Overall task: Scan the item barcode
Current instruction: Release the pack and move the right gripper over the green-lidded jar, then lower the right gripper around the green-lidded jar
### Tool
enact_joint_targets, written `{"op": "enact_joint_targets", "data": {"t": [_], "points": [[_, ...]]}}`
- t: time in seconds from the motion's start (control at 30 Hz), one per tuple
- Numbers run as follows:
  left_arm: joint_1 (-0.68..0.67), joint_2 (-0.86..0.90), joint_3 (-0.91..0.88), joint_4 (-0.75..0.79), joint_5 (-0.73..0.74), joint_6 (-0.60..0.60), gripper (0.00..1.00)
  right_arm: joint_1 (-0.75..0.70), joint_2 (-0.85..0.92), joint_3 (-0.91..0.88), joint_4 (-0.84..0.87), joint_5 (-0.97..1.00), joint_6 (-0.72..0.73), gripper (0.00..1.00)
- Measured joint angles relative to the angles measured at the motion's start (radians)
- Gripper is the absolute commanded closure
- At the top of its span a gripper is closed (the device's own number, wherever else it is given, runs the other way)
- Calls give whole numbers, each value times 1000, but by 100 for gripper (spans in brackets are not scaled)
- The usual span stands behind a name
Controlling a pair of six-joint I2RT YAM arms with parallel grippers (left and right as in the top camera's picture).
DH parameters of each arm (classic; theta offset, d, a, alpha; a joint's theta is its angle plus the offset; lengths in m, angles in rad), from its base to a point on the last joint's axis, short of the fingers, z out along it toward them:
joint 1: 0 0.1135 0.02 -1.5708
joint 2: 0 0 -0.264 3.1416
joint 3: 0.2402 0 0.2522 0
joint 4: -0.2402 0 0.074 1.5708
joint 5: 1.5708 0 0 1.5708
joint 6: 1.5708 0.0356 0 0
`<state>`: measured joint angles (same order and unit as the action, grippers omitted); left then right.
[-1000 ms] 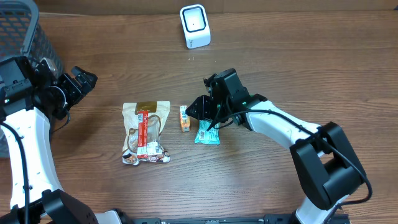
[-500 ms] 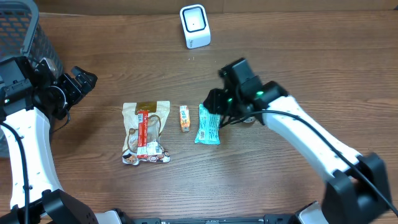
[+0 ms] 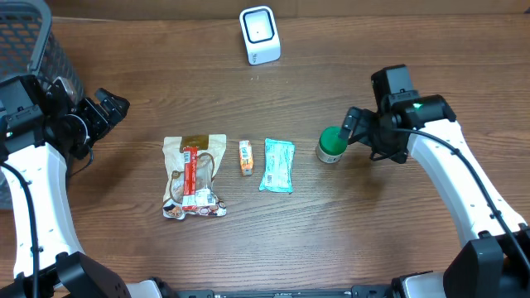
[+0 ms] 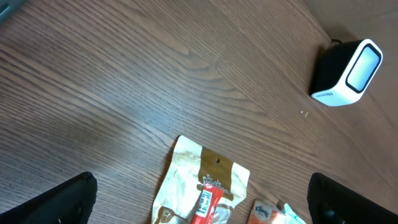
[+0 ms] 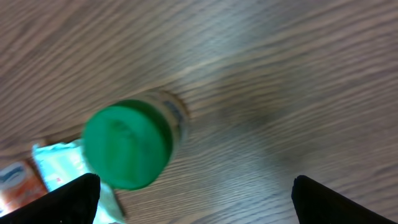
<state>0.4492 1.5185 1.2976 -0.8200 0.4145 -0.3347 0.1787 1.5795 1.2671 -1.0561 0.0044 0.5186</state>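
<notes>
My right gripper (image 3: pixel 354 131) jaws wide, empty, just beside small green-lidded jar (image 3: pixel 331 145), upright on wooden table (image 3: pixel 414 50). I judge jar next to scan: centre jaws on body below lid, grip gently, turn barcode toward white box scanner (image 3: pixel 259 35) at far edge. Teal snack wrapper (image 3: pixel 277 164), small orange packet (image 3: pixel 246 156), tan red-labelled pouch (image 3: pixel 195 175) lie left, clear of my path. My left gripper (image 3: pixel 114 105) wide, idle by wire basket (image 3: pixel 33 41).

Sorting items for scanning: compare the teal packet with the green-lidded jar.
The teal packet lies flat; the green-lidded jar stands lid-up. From overhead the teal packet is a long rectangle, the green-lidded jar round. Both rest on the wooden table, unheld.
</notes>
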Motion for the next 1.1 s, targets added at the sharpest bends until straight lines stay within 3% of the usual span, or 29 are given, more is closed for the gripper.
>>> {"op": "enact_joint_targets", "data": {"t": [0.37, 1.1], "points": [[0, 0, 0, 1, 0, 0, 0, -6, 0, -6, 95, -76, 26, 0], [0, 0, 0, 1, 0, 0, 1, 2, 0, -6, 116, -68, 45, 0]]}}
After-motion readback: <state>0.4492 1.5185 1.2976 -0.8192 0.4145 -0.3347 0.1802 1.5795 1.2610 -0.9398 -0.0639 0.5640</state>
